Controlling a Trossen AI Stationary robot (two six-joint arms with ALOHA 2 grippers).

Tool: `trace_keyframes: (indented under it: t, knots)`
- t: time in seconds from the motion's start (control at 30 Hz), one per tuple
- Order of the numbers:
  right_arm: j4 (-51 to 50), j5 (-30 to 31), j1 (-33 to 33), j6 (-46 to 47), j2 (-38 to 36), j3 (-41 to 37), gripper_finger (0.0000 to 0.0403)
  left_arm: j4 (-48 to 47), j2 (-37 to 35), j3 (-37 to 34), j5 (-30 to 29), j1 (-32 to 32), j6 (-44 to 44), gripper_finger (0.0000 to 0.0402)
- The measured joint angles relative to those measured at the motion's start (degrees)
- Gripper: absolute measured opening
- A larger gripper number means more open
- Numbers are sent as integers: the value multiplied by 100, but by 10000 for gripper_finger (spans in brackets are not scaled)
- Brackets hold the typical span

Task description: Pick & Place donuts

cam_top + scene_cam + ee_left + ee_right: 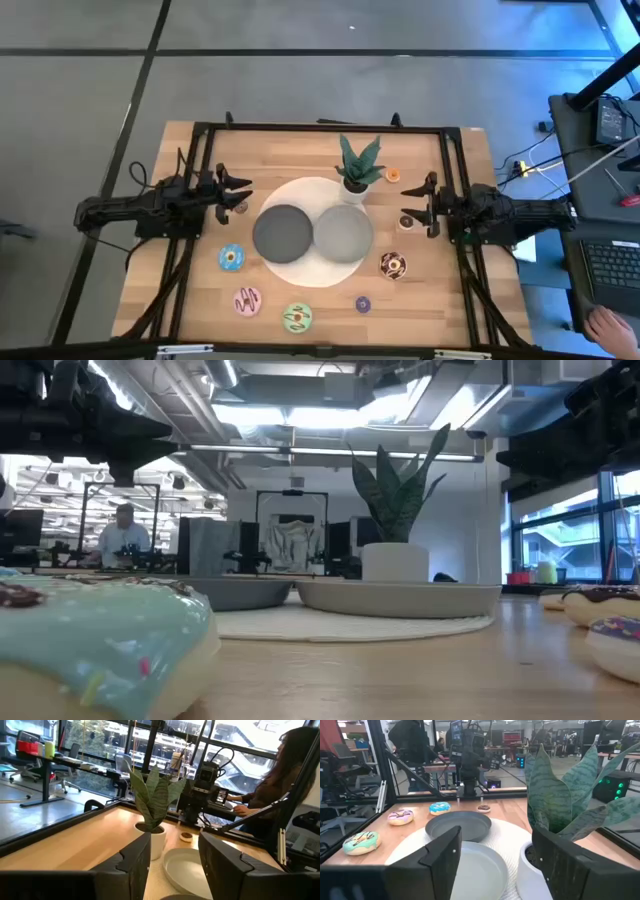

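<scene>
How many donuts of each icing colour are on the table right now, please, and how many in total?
Blue donut: 1
Pink donut: 1
Green donut: 1
Purple donut: 1
Orange donut: 1
Brown donuts: 3, a larger one, a mini one by the right gripper and a mini one by the left gripper
Total: 8

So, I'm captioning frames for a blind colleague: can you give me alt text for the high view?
Seen from above, a wooden table holds two grey dishes on a white mat, with a potted plant behind and toy donuts scattered around. The left gripper and right gripper wait, open, at opposite sides.
</scene>
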Motion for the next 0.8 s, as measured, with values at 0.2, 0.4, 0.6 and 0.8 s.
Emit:
trace_keyframes:
  t: [0.2,0.4,0.6,0.8]
  knots:
    - [0,0,2,-3,0,-2,244,0,0,0,0,-2,0,157]
    - [0,-2,1,-9,0,-1,244,0,-1,0,0,0,0,161]
    - [2,-1,0,-7,0,0,244,0,-1,0,-2,0,0,158]
    - [0,0,2,0,0,0,244,0,0,0,0,-2,0,159]
